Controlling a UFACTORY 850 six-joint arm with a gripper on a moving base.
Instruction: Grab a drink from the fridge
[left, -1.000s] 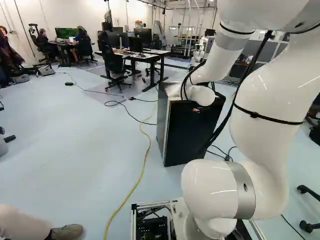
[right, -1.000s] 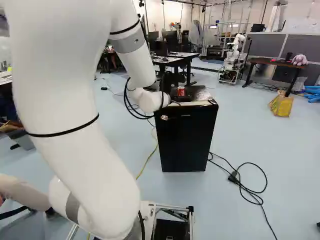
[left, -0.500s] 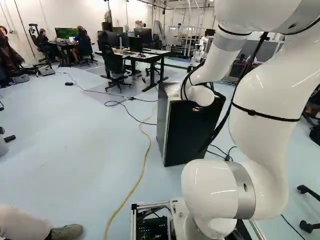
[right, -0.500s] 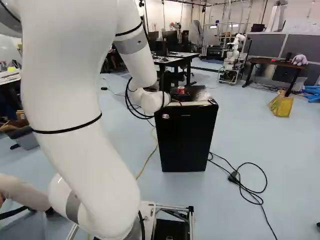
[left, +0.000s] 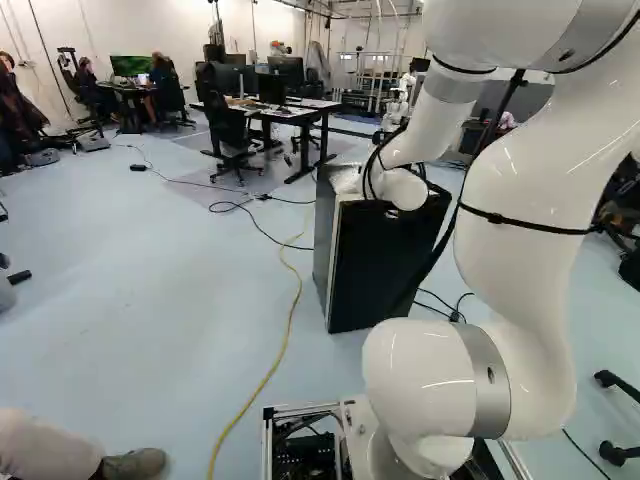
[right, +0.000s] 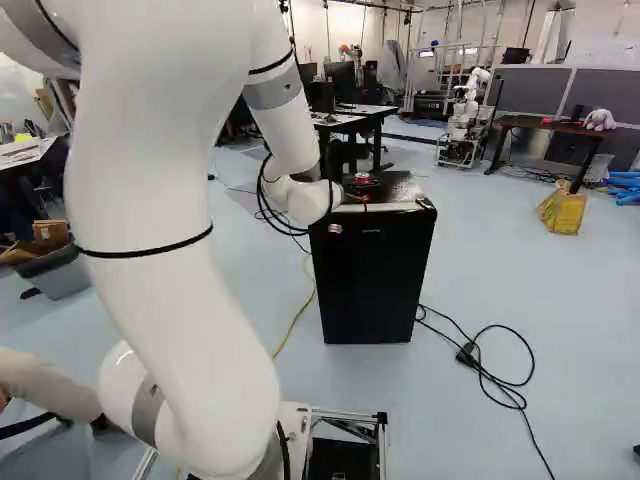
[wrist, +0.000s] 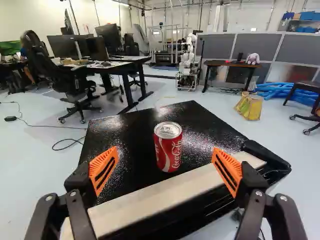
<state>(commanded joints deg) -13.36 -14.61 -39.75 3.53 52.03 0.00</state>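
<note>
A yellow bag sits near a desk.

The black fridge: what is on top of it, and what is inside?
On the fridge stands a red can, upright, behind a pale strip along the front edge. The inside is hidden by the closed door.

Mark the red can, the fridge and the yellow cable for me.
Red can (wrist: 169, 151): wrist view, middle of its side.
Fridge (right: 370, 280): right base view, its black front.
Yellow cable (left: 292, 320): left base view, stretch along the floor.
</note>
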